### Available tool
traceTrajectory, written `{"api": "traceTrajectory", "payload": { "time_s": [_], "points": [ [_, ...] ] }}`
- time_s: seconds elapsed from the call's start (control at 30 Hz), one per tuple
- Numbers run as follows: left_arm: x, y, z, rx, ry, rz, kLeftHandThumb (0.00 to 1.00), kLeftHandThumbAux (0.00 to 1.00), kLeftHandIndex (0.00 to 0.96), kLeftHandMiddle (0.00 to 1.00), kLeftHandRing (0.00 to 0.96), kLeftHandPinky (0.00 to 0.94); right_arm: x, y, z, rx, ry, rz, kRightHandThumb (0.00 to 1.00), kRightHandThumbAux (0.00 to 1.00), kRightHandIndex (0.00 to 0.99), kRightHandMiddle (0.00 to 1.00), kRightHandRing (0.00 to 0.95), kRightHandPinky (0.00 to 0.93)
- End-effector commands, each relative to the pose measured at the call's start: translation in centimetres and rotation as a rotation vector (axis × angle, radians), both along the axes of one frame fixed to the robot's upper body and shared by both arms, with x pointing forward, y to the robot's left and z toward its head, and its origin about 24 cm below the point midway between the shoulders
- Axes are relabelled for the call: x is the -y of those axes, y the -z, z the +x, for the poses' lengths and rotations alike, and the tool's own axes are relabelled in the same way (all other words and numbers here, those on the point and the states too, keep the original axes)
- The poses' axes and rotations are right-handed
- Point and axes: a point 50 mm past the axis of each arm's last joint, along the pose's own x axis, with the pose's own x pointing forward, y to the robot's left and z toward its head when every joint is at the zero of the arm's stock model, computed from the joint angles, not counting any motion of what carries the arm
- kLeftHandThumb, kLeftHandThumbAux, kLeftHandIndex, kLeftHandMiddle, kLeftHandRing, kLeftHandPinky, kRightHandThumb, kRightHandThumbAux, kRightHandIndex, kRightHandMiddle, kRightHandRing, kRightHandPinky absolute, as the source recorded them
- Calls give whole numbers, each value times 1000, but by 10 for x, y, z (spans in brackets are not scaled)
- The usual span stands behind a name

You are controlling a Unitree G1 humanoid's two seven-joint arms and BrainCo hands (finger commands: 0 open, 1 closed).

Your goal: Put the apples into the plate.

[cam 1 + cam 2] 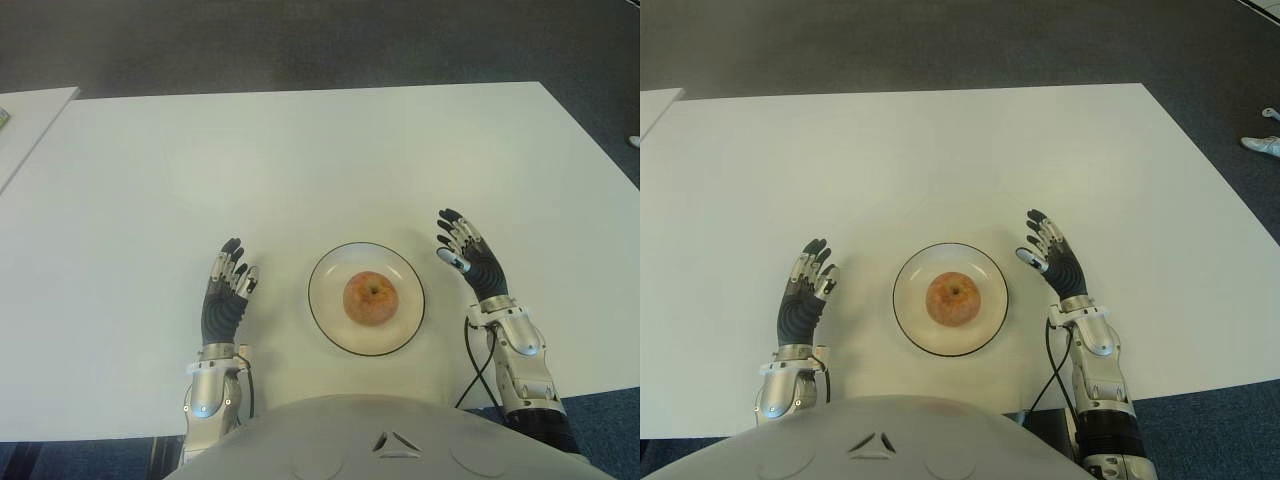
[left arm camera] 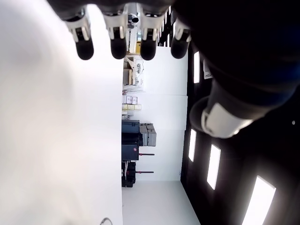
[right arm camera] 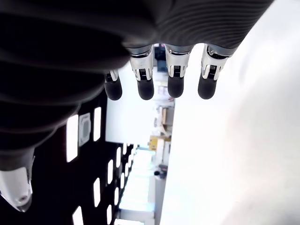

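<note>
Grey rounded robot torso (image 1: 390,440) fills the bottom centre of the eye views. Just above it, one red-yellow round apple (image 1: 370,298) sits in the middle of the white round plate with a dark rim (image 1: 330,320), so the task looks done; no other apple is visible. Left robot hand (image 1: 227,285), lower left of the plate, and right robot hand (image 1: 468,258), to its right, both have fingers spread and hold nothing. White flat worktop (image 1: 300,170) lies bare across the upper frame, with its edges well apart from the plate.
</note>
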Motion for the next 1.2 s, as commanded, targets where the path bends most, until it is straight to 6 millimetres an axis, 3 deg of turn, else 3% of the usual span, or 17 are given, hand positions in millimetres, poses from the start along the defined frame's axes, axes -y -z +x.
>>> {"api": "traceTrajectory", "payload": {
  "time_s": [0.03,0.7,1.2],
  "points": [
    [-3,6,-5,-31,9,3,188,624,32,1,0,27,-4,8,-9,-10,37,12,85,573,19,2,0,0],
    [-9,21,-12,-109,7,-8,156,599,32,0,0,35,-17,27,-25,-80,76,112,101,579,43,35,2,27],
    [-11,18,-20,-114,19,11,170,584,17,0,0,29,-19,31,-31,-77,92,142,141,605,38,36,9,42]
  ]
}}
